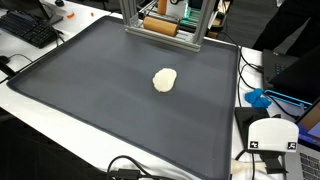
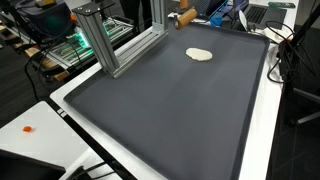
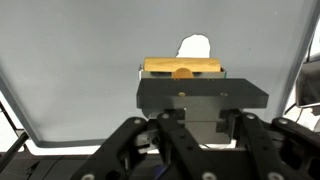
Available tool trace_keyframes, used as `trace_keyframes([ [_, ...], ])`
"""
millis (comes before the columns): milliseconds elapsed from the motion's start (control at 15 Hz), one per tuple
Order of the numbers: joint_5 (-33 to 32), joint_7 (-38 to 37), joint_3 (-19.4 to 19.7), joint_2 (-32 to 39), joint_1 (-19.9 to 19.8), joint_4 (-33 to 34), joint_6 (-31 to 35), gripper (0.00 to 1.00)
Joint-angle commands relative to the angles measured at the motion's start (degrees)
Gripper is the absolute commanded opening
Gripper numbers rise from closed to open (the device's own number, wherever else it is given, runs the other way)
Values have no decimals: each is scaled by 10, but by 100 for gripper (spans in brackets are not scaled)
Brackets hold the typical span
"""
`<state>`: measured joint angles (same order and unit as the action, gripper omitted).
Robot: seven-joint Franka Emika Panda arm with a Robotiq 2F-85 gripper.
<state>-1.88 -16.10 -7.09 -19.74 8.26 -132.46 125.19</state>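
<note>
Pale lump (image 3: pixel 194 46) lies on the grey mat (image 3: pixel 80 70) beyond the pincer (image 3: pixel 195 135), which is shut on a dark block.

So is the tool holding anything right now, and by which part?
Yes, a dark block with a wooden roller, by its fingertips. In the wrist view a wooden piece sits just ahead of the tool, and the dark block that carries it hides the fingertips.

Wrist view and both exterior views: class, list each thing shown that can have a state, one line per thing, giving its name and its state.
gripper: shut on the dark block that carries the wooden roller.
dough lump: lying loose on the mat, untouched, apart from the gripper.
dark mat: spread flat on the table.
wooden roller: horizontal, held in the gripper by its dark block.
metal frame: upright at the mat's edge.
</note>
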Motion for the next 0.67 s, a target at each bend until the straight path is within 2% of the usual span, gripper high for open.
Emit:
trace_keyframes([
  [0,36,65,11,-63,-1,-36,-41,22],
  [267,48,95,18,-111,-2,-69,-72,22],
  [600,81,87,16,-163,4,-121,-74,22],
])
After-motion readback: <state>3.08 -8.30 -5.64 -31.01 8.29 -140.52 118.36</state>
